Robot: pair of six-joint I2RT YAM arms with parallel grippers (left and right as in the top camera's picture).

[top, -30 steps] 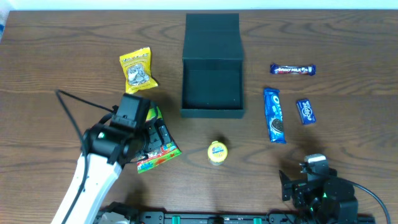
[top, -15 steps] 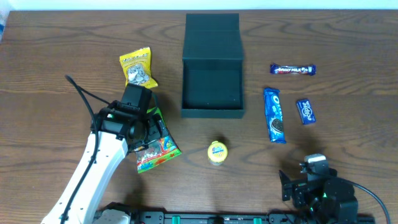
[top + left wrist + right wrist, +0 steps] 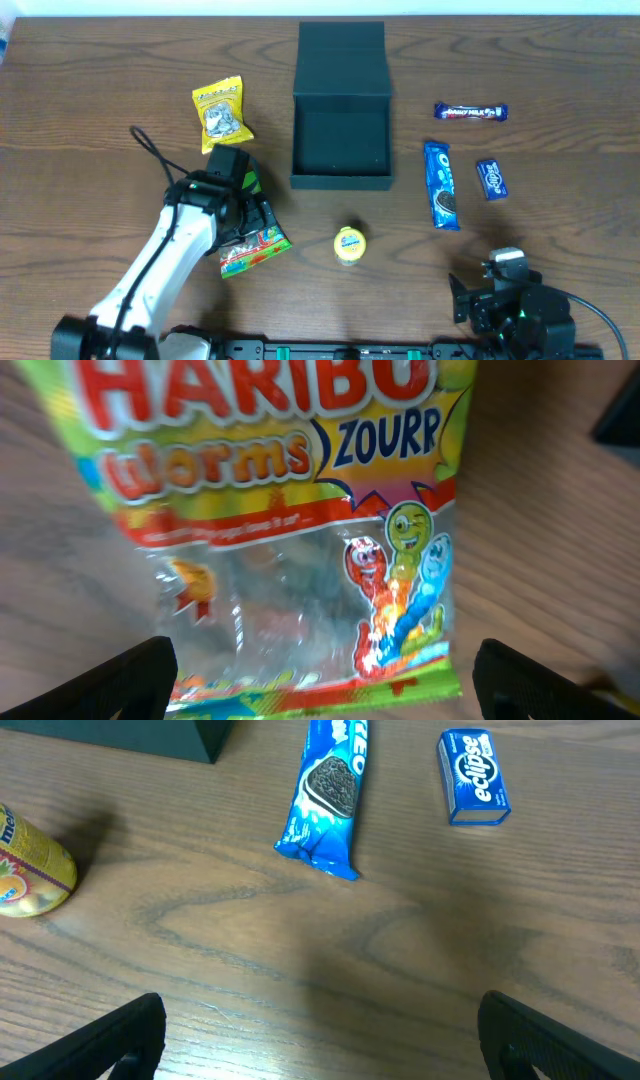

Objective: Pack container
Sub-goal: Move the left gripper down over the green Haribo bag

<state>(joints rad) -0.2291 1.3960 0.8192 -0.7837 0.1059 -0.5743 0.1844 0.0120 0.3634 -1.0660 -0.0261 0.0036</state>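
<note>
The container is a dark square box, open, with its flap lid lying back on the far side. Its corner shows in the right wrist view. A Haribo worms bag lies left of it on the table. My left gripper hangs open right over that bag. In the left wrist view the bag fills the frame between the wide-apart fingers of the left gripper. My right gripper stands open over bare wood near the front right, holding nothing.
A yellow snack packet lies left of the box. A small yellow round pack sits in front of it. To the right lie an Oreo pack, Eclipse gum and a chocolate bar.
My left arm has swung away from the front edge and slightly right, bringing its open gripper over the Haribo bag. The right arm has not moved.
</note>
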